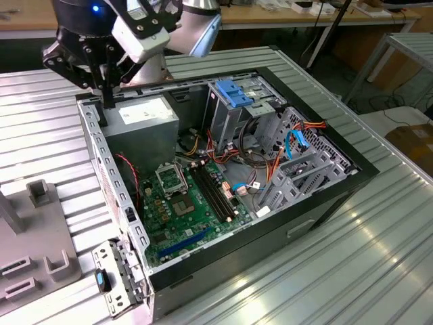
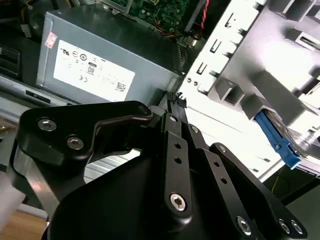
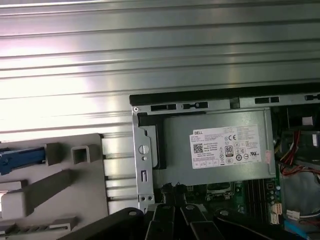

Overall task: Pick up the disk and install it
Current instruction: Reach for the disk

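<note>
My gripper (image 1: 106,101) hangs over the far corner of the open computer case (image 1: 101,152), at the exterior view's left, beside the grey power supply (image 1: 139,118). Its black fingers are pressed together with nothing between them, as both wrist views show (image 2: 175,97) (image 3: 173,189). The disk (image 3: 20,156) rests in a grey fixture (image 3: 55,190) outside the case. Its bright blue rail with an end tab (image 2: 274,136) and part of its silvery metal body are visible. The gripper is well apart from it.
Inside the case are the green motherboard (image 1: 186,203), a metal drive cage (image 1: 233,125) with a light-blue flap (image 1: 233,93), a thin blue cable (image 1: 295,143) and loose wires. The grey fixture (image 1: 40,257) sits on the ribbed metal table (image 1: 352,257) at the exterior view's left.
</note>
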### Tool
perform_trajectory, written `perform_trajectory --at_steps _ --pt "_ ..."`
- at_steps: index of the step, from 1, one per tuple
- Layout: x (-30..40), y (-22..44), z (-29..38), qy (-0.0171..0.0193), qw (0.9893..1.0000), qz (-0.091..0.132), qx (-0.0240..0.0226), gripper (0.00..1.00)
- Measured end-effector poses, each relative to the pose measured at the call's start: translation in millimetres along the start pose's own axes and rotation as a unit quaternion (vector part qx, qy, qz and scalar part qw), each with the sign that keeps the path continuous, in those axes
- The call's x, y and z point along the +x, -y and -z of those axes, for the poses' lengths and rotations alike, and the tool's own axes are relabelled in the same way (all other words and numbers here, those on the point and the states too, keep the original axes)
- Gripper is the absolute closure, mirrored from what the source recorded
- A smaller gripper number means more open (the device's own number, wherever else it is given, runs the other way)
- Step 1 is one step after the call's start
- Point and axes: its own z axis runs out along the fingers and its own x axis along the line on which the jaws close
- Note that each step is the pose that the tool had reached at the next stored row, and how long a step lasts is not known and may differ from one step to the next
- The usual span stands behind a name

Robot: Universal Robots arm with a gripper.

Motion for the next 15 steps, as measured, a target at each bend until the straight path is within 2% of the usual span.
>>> perform_trajectory --at_steps 1,3,5,7,10,11,13,15 --pt "11.1 0.5 0.2 0.0000 1.0000 0.000 -0.0001 0.89" --pt "19.2 0.9 0.4 0.0000 1.0000 0.000 -0.0001 0.89" --pt "33.3 1.4 0.8 0.0000 1.0000 0.000 0.0000 0.89" --pt "43.7 1.8 1.0 0.0001 1.0000 0.000 -0.0001 0.89" --pt "73.5 2.9 1.7 0.0001 1.0000 0.000 -0.0001 0.89" --pt "80.9 3.3 2.0 0.0000 1.0000 0.000 0.0000 0.89" --pt "89.7 3.8 2.1 0.0001 1.0000 0.000 -0.0001 0.89" --pt "105.7 4.6 2.6 0.0000 1.0000 0.000 0.0000 0.89"
